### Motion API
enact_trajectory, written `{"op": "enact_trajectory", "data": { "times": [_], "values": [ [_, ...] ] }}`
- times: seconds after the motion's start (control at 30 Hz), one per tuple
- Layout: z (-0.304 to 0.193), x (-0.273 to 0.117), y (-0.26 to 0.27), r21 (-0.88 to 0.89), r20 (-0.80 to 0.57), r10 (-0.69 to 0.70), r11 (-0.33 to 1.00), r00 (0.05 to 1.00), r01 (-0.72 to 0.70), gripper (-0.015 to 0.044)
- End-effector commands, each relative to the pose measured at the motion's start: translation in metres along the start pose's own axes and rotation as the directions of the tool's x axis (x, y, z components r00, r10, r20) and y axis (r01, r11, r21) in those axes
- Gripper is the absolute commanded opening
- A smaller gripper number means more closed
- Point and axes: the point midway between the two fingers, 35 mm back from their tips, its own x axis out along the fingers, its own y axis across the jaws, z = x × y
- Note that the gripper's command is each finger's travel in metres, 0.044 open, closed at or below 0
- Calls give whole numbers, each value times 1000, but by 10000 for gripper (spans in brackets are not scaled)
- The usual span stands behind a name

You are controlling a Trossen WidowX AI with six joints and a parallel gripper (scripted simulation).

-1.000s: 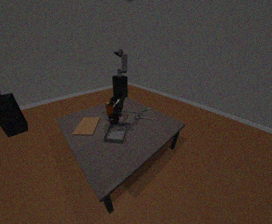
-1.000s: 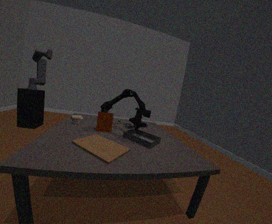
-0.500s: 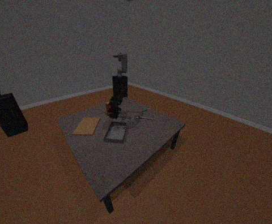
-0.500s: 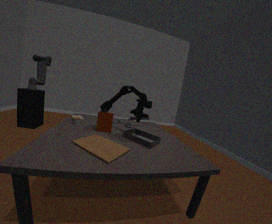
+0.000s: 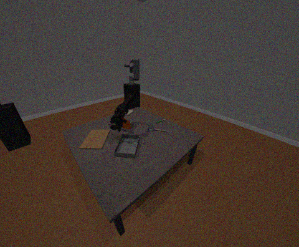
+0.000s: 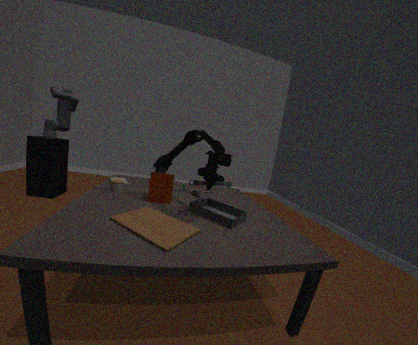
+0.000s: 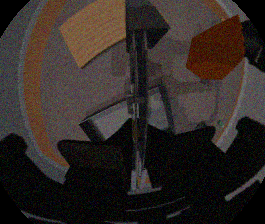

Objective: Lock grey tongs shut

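My gripper [image 5: 117,128] [image 6: 210,186] [image 7: 133,120] is shut on the grey tongs [image 6: 196,182] [image 7: 139,80], above the table behind the roasting tin [image 5: 125,155] [image 6: 212,216] [image 7: 169,114]. In the wrist view the two tong arms lie close together, with a dark block at the far end and a pale piece at the near end. In the exterior view the tongs look roughly level. Whether the lock has caught cannot be seen. The wooden board [image 5: 94,140] [image 6: 153,224] [image 7: 95,35] lies flat on the table, nothing on it.
An orange box [image 5: 127,124] [image 6: 160,188] [image 7: 215,50] stands near the arm's base. A green-handled tool [image 5: 161,120] and a thin pale utensil [image 5: 162,130] lie on the table. A small pale block [image 5: 129,111] [image 6: 118,179] is at the back. Other arms stand on black pedestals beyond.
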Motion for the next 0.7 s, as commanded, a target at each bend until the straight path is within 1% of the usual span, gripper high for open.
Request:
{"op": "enact_trajectory", "data": {
  "times": [0.0,0.4,0.67],
  "values": [
    [28,-2,19,86,2,5,996,1000,-5,-150],
    [108,4,56,300,1,-9,954,1000,8,-150],
    [123,2,61,340,2,-6,940,1000,5,-150]
  ]
}}
